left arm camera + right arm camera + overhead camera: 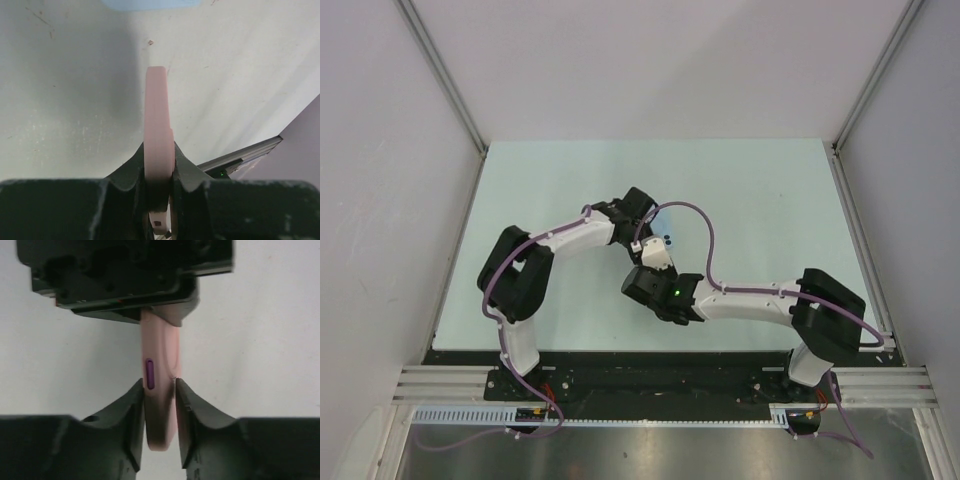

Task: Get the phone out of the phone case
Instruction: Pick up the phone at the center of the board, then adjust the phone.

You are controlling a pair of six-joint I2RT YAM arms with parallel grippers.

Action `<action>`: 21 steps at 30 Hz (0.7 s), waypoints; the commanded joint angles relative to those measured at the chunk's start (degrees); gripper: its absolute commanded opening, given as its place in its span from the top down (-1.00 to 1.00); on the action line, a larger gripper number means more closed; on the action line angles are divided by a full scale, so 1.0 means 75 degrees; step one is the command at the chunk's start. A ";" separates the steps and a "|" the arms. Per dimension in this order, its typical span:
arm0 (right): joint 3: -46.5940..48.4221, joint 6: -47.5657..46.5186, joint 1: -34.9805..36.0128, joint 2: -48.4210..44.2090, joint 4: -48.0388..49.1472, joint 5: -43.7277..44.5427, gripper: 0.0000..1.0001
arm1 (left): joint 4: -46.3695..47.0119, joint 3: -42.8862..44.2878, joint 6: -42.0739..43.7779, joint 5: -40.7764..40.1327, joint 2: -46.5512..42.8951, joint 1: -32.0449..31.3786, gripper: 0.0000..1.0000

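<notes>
A pale pink phone case (162, 352) hangs edge-on above the desk, its long axis running between two claws. The left claw (159, 155) clamps one end and the right claw (160, 390) is closing on the other. A small purple side button (149, 374) shows on the narrow, rounded edge. Seen only from the side, the phone itself cannot be made out, though it may sit inside.

left gripper (159, 150) and right gripper (160, 385) crowd the phone case (162, 347) (little gap between); table (750, 200) around open.
</notes>
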 commanded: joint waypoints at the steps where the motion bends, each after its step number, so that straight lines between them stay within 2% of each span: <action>1: 0.0425 -0.0068 0.0049 0.0267 0.0059 0.0605 0.69 | -0.0136 0.0304 0.0225 0.0034 -0.0295 0.0013 1.00; 3: 0.0437 0.0025 0.0049 0.0267 -0.0046 0.0675 1.00 | -0.0079 0.0327 0.0342 0.0057 -0.0283 0.0025 1.00; 5: 0.0437 0.0131 0.0049 0.0244 -0.0152 0.0769 1.00 | 0.0015 0.0316 0.0459 0.0209 -0.0295 0.0025 0.97; 7: 0.0437 0.0272 0.0037 0.0115 -0.0328 0.0898 1.00 | 0.0331 0.0281 0.0670 0.0465 -0.0353 0.0013 0.85; 10: 0.0437 0.0482 -0.0033 -0.0223 -0.0539 0.1039 1.00 | 0.1139 0.0070 0.0940 0.0748 -0.0610 0.0025 0.47; 11: 0.0437 0.0506 -0.0137 -0.0318 -0.0585 0.1039 1.00 | 0.1350 -0.0058 0.0952 0.0934 -0.0681 0.0037 0.08; 13: 0.0425 0.0565 -0.0302 -0.0692 -0.0668 0.0922 1.00 | 0.1843 -0.0153 0.0999 0.1053 -0.0961 0.0083 -0.40; 14: 0.0402 0.0553 -0.0361 -0.0856 -0.0668 0.0899 1.00 | 0.1983 -0.0246 0.0999 0.1169 -0.1067 0.0095 -0.85; 15: 0.0332 0.0472 -0.0454 -0.1009 -0.0540 0.0794 1.00 | 0.2367 -0.0328 0.1022 0.1310 -0.1172 0.0130 -0.99; 17: 0.0238 0.0308 -0.0618 -0.1522 -0.0236 0.0351 1.00 | 0.2826 -0.0643 0.0964 0.1590 -0.1523 0.0224 -1.00; 21: -0.0160 0.0330 -0.1529 -0.2450 0.0280 -0.0868 1.00 | 0.4008 -0.1288 0.0683 0.1919 -0.2191 0.0481 -1.00</action>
